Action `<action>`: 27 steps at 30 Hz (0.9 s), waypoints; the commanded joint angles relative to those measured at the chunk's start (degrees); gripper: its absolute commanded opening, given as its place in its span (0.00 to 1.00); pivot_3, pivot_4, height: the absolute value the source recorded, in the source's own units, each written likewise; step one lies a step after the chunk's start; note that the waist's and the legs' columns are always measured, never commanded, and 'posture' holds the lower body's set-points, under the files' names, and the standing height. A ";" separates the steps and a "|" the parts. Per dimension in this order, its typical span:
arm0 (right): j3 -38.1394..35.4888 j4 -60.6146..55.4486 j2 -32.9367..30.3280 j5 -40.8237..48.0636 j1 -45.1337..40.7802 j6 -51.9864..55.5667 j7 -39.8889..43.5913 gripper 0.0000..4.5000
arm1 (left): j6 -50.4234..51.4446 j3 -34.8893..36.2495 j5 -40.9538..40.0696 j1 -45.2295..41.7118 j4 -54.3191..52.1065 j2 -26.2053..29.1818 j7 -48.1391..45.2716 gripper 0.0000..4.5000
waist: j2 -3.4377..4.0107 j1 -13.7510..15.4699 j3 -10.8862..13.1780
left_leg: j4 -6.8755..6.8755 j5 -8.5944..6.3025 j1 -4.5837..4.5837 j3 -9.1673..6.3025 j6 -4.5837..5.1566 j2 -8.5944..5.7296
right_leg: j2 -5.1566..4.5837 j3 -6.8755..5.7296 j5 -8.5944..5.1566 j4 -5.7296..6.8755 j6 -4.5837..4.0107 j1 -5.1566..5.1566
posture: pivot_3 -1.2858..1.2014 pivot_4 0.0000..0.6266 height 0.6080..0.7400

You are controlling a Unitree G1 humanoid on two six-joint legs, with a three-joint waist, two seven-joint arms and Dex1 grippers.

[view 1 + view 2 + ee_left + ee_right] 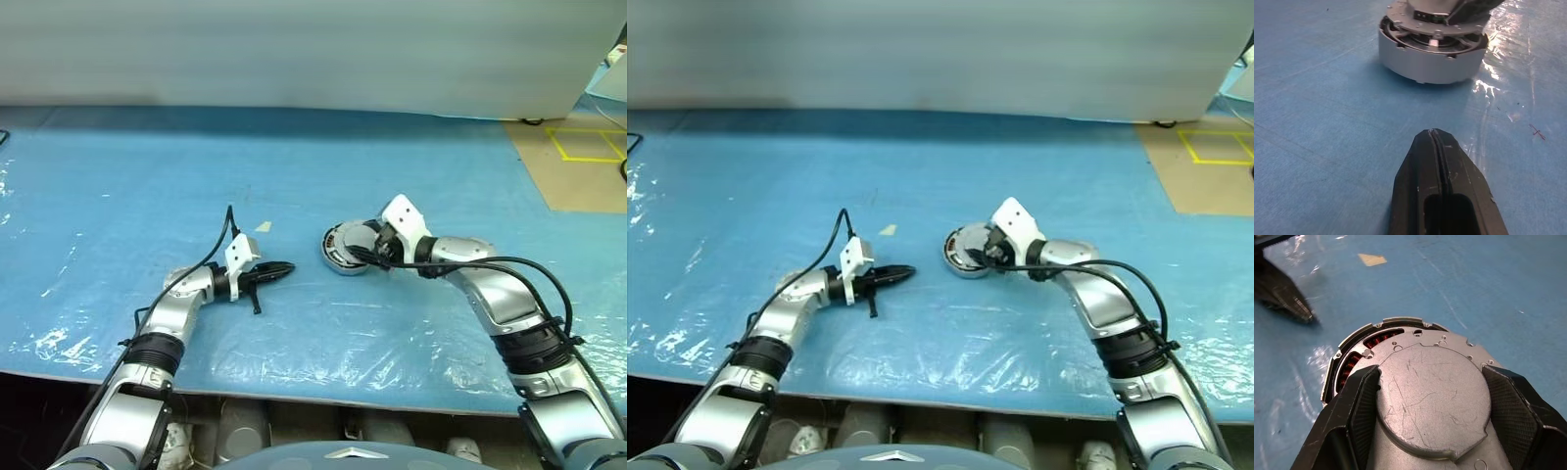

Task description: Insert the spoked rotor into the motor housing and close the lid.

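So the motor housing (343, 250) sits mid-table on the blue sheet (127, 186), and my right gripper (1427, 396) is clamped on the lid (1432, 399), holding it skewed over the rim. If it stays offset, it could jam. Copper windings (1354, 362) peek out. Left gripper (279, 269) is pinched shut, holding nothing.

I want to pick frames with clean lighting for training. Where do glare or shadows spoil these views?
Left eye view: white glare streaks on the wrinkled clear plastic over the blue table cover. Left wrist view: bright glare beside the round silver motor housing, soft shadow at its base. Right wrist view: the scratched grey metal lid is evenly lit, no hotspot.
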 commanded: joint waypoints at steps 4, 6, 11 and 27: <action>-1.01 -3.19 -3.32 4.01 5.82 -9.55 11.77 0.66 | -0.93 0.50 -0.80 -0.82 -0.27 -0.02 -0.26 0.00 | 0.00 -0.11 0.00 | 0.02 0.01 -0.12 0.00 0.03 0.03 | 0.01 -0.04 0.00 0.01 -0.01 -0.13 | 0.52 0.24 1.00; -1.56 -3.97 -4.92 6.68 6.06 -8.02 16.12 0.66 | -0.90 0.48 -0.75 -0.89 -0.15 0.05 -0.38 0.00 | 0.00 -0.13 0.00 | 0.08 0.02 -0.26 0.00 0.07 0.03 | 0.01 -0.04 0.00 0.04 -0.01 -0.26 | 0.52 0.24 1.00; -2.33 -0.43 -6.40 8.93 3.13 -7.65 21.72 0.66 | -0.91 0.41 -0.64 -0.99 0.11 0.08 -0.54 0.00 | 0.00 -0.22 0.00 | 0.18 0.08 -0.37 -0.01 0.31 0.08 | 0.01 -0.08 -0.01 0.06 -0.05 -0.33 | 0.52 0.24 1.00; 2.06 -8.52 -2.17 5.59 6.79 -1.66 15.20 0.66 | -1.10 0.10 -0.19 -0.30 0.18 -0.13 0.16 0.00 | 0.01 -0.33 0.00 | 0.57 0.11 -0.56 -0.05 0.30 0.11 | 0.00 -0.07 -0.05 0.56 -0.14 -0.57 | 0.52 0.24 1.00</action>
